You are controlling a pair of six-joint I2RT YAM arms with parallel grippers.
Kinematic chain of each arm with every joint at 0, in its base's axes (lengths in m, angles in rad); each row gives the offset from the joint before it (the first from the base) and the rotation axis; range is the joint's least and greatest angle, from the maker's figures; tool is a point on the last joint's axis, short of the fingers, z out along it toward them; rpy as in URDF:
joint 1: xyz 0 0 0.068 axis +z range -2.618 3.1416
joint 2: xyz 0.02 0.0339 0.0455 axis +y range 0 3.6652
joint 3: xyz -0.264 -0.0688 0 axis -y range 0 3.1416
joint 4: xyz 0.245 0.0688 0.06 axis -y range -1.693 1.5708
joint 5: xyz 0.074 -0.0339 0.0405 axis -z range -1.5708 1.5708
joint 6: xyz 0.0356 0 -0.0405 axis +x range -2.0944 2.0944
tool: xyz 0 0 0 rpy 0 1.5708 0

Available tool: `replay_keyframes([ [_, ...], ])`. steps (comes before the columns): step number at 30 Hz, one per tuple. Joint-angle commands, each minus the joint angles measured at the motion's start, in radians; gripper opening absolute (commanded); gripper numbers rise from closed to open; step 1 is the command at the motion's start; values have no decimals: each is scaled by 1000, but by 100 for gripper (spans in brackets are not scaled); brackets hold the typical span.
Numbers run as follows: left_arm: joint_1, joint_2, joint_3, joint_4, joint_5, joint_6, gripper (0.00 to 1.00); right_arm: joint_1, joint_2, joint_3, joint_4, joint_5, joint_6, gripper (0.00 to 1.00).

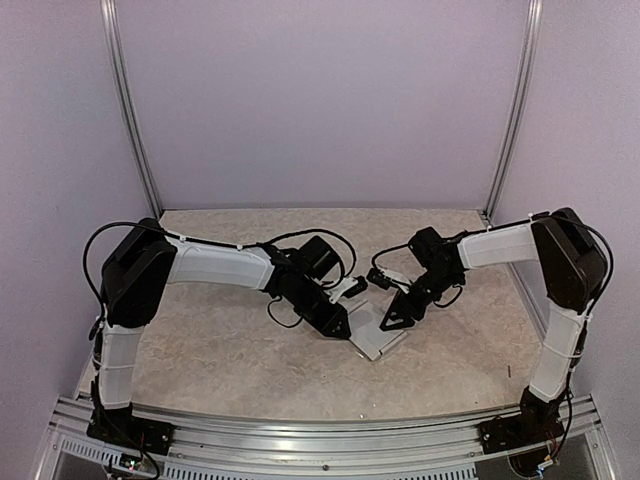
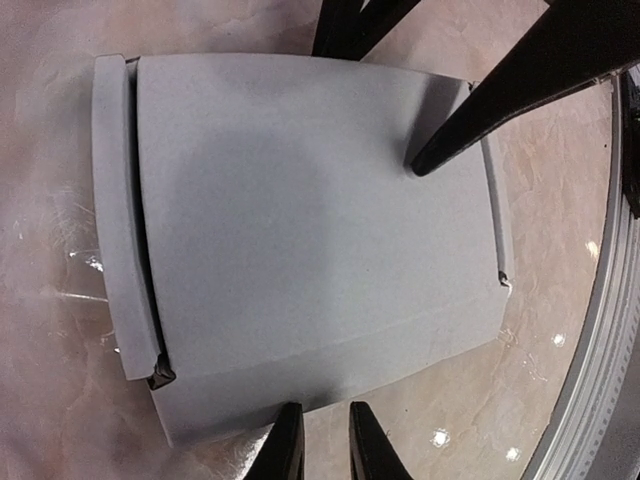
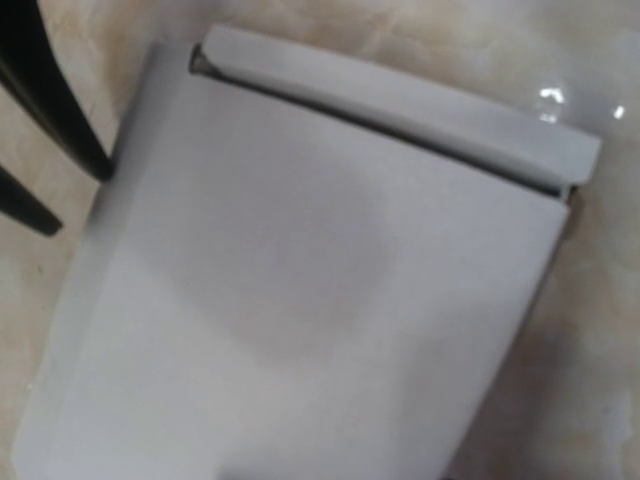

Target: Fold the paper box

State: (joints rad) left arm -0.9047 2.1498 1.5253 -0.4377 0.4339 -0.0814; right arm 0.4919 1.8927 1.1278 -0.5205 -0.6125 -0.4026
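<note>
Paper box (image 1: 378, 335) flat on the table (image 1: 220, 350), a gripper on each side of it.
The left gripper (image 2: 325, 445), jaws narrow and empty, waits at the box's edge. The right gripper (image 1: 400, 315), jaws half apart, sets one fingertip (image 2: 425, 160) on the box's top panel, probably to pin it against sliding.

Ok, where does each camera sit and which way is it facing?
Top external: above and behind the arms, looking down on the table; both arms show, left gripper and right gripper at the box.
Left wrist: on the left wrist, looking down at the box; its own fingers at the bottom edge.
Right wrist: on the right wrist, close over the box, blurred; dark fingers at the left edge, whose I cannot tell.
Shared: all three see the box; both wrist views show its narrow flap.
</note>
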Motion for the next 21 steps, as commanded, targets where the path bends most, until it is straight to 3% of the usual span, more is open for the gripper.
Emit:
replay_keyframes([
  [1, -7, 50, 35, 0, -15, 0, 17, -1, 78, -19, -34, 72, -15, 46],
  [13, -10, 91, 20, 112, -68, -26, 15, -1, 116, -23, -51, 57, -24, 45],
  [21, -20, 77, 21, 98, -79, -32, 15, -3, 129, -21, -52, 63, -22, 45],
])
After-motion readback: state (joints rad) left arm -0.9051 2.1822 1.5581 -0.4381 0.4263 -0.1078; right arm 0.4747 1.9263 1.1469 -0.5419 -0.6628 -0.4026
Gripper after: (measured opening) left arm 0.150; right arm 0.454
